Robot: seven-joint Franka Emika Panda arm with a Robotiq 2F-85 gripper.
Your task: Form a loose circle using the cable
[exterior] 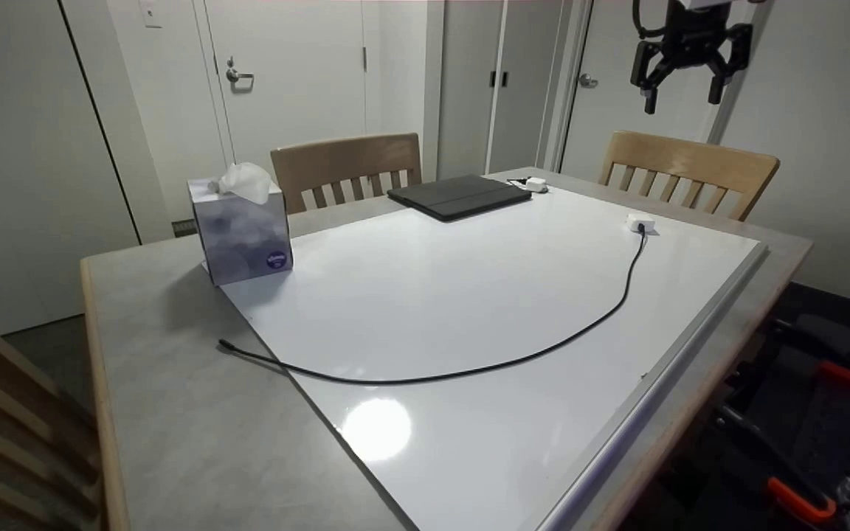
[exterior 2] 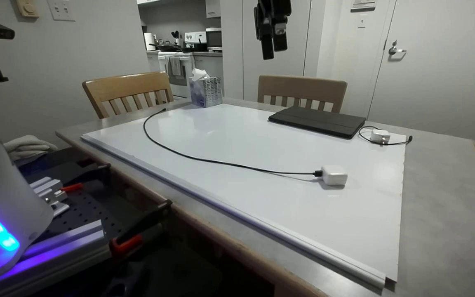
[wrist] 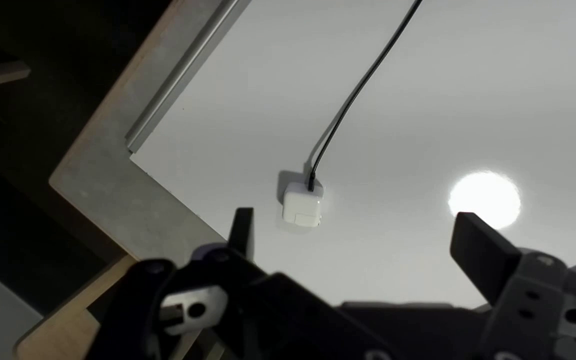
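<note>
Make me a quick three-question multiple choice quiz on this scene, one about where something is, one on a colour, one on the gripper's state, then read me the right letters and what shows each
1. Where does the unplugged end of the cable lie?
A. Inside the tissue box
B. On the grey table, off the whiteboard
C. On a chair

2. What colour is the adapter on the cable's other end?
A. White
B. Red
C. Green

3. How does the gripper stand?
A. Shut on the cable
B. Shut on nothing
C. Open, holding nothing

1: B, as an exterior view shows that end past the whiteboard's edge.
2: A, as it looks white in all three views.
3: C, as its fingers stand wide apart in the wrist view, gripping nothing.
</note>
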